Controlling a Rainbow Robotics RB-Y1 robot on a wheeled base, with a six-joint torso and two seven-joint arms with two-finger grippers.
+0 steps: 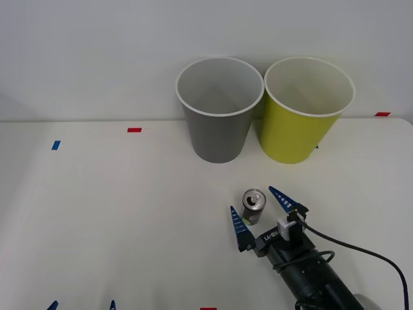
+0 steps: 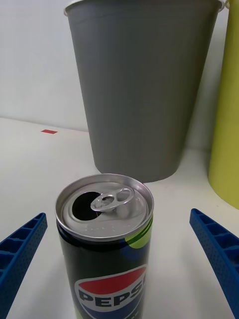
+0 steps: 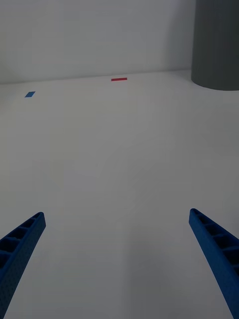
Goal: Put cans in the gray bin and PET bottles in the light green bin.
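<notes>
Your right gripper [image 1: 261, 216] is spread wide, upright can [image 1: 253, 205] centered between its jaws, untouched; left gripper [image 1: 82, 305] idles open.

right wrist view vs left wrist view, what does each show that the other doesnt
Only the right wrist view has the Pepsi can standing upright between the open right gripper, its tab opening already punched, plus an edge of the light green bin and the gray bin's white rim.

Only the left wrist view has the open left gripper over bare table and a blue tape mark.

Both share the gray bin, the white table, the wall and a red tape mark.
</notes>
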